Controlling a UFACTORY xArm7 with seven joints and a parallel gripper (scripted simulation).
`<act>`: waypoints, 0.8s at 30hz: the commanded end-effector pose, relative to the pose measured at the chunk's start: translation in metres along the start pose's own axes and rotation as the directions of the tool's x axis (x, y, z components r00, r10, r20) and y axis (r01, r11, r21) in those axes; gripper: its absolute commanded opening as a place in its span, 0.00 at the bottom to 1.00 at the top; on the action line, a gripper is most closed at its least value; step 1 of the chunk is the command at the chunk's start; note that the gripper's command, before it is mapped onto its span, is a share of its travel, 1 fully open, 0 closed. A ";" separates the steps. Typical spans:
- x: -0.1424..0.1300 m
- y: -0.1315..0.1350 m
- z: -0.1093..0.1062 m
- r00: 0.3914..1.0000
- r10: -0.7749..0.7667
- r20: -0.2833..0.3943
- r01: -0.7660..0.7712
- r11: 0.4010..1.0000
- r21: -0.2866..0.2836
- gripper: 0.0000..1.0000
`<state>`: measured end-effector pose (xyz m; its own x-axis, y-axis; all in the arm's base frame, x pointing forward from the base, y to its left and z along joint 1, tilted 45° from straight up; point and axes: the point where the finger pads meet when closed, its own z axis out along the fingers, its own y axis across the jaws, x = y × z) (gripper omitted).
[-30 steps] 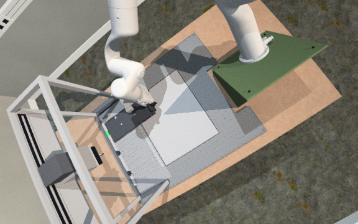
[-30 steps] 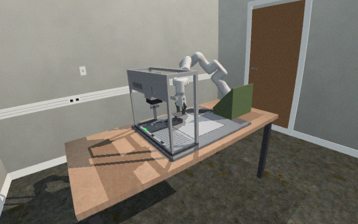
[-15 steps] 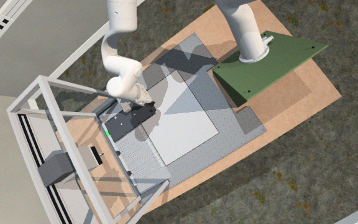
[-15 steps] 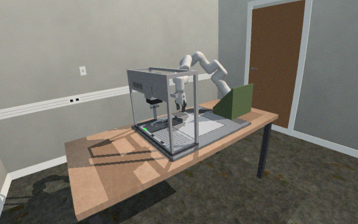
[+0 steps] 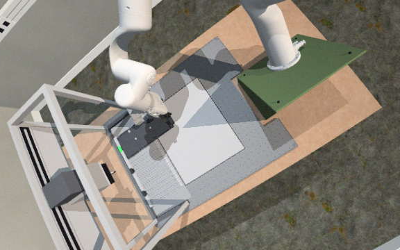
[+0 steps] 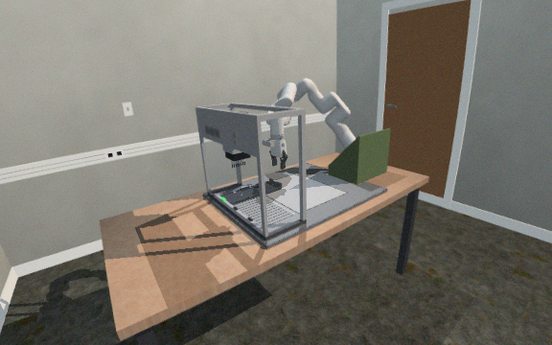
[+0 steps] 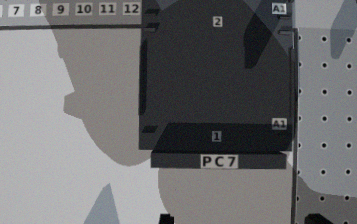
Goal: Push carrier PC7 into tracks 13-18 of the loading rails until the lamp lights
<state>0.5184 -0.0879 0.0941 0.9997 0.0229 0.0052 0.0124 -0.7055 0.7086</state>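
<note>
Carrier PC7 [image 5: 144, 136] [image 7: 214, 75] is a dark flat plate lying in the rails at their right end. Its handle bar with the PC7 label [image 7: 219, 161] points toward the arm's base. A green lamp [image 5: 120, 149] [image 6: 223, 198] glows behind the carrier. My gripper [image 5: 167, 119] [image 6: 278, 162] [image 7: 241, 220] is open and empty. It hangs above the table just behind the handle and touches nothing. In the wrist view only its two fingertips show, at the bottom edge.
The ribbed loading rails [image 5: 155, 170] lie bare to the left of the carrier, and their number tiles [image 7: 84, 9] line the front. A grey frame enclosure [image 5: 64, 139] [image 6: 262, 168] with a hanging head stands over the rails. The green base block [image 5: 301, 73] sits behind the arm.
</note>
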 end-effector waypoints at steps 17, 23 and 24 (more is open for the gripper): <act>0.002 -0.001 -0.033 1.000 -0.001 -0.006 0.001 1.000 0.002 0.82; 0.002 -0.001 -0.043 1.000 -0.001 -0.006 0.001 1.000 0.002 0.82; 0.002 -0.001 -0.044 1.000 -0.001 -0.006 0.001 1.000 0.002 0.82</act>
<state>0.5180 -0.0616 0.1200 0.9997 0.0239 0.0061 0.0126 -0.7059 0.7082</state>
